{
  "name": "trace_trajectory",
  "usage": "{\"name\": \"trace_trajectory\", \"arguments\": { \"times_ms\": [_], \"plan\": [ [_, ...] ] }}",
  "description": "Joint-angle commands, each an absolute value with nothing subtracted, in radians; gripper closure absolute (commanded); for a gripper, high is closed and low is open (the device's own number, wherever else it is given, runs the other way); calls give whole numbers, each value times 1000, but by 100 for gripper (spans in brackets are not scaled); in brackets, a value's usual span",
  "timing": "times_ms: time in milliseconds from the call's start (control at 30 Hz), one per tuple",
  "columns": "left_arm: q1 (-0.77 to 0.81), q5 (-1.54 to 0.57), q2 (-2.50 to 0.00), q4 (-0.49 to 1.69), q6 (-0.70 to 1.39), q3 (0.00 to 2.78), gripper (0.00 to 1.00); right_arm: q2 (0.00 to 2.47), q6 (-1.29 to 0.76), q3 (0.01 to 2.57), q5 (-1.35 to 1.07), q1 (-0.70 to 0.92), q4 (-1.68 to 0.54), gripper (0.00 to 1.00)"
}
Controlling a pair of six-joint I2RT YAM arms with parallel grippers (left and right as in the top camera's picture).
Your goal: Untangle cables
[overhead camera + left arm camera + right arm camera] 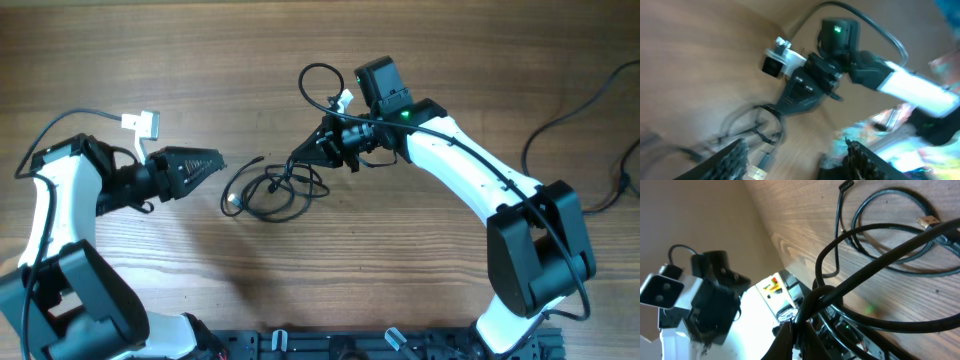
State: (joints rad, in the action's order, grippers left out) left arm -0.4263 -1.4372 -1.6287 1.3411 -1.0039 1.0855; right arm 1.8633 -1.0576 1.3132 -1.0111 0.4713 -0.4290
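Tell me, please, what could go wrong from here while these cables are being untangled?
1. The right gripper has its jaws shut on what looks like more than one strand of the cables; pulling may tighten the knot rather than loosen it.
2. The left gripper is open and holds nothing, so a pull could simply drag the whole bundle instead of separating it.

Looped cables [900,252], wood table [790,210] — jaws pinching one
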Motion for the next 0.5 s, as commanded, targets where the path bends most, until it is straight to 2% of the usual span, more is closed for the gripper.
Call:
{"name": "trace_trajectory", "arguments": {
  "times_ms": [0,100,167,333,467],
  "plan": [
    [-430,-1431,-1618,1036,-540,1087,32,1859,-1045,1313,-1001,475,-424,96],
    [-421,-1221,-1618,758,-96,1087,32,1859,-1020,1313,-992,475,-424,96],
    [-388,-923,-1618,637,165,1087,31,1859,-1022,1313,-987,474,-423,96],
    [-247,-866,-1608,627,133,1087,31,1859,-1104,1313,-987,473,-420,96],
    [-101,-836,-1494,645,36,1087,37,1859,-1118,1313,-944,474,-412,96]
  ]
}}
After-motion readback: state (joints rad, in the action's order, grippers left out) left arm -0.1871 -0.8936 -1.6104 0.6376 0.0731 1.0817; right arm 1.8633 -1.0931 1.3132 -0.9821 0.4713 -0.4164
